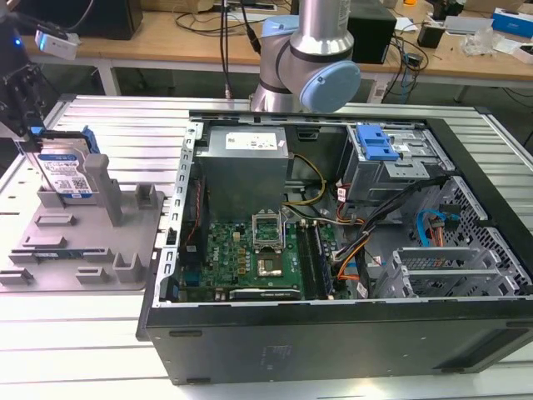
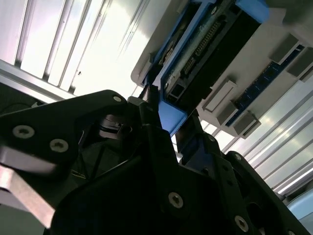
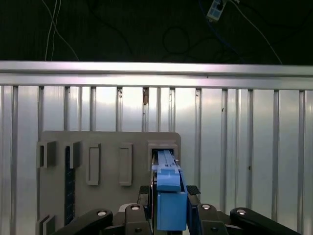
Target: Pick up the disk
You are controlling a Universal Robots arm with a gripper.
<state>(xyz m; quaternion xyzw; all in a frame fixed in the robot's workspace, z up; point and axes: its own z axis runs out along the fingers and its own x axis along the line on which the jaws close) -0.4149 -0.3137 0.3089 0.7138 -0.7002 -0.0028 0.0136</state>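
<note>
At the bottom centre of the first wrist view, the gripper (image 3: 169, 192) has its black fingers (image 3: 193, 190) open around the disk (image 3: 171, 210). The disk shows edge-on there, as a blue rail standing between them.

In the exterior view the disk stands upright at the left edge of the frame, with its label facing the camera. Its lower end sits at a slot of the grey holder fixture (image 1: 100, 237), which lies on the slatted metal table (image 1: 108, 125). That end has not yet cleared the slot.

The step in hand looks like the grasp itself: the hold is not yet made and the lift has not begun. Getting the disk free would probably call for a straight pull along the slot. The grip would need to stay firm and untilted, so the rails do not bind on the fixture's walls.

Farther off, the open computer case (image 1: 333, 321) takes up the centre and right. Its blue-latched drive cage (image 1: 375, 146) sits toward the upper right, and the arm (image 1: 321, 50) rises at top centre.
</note>
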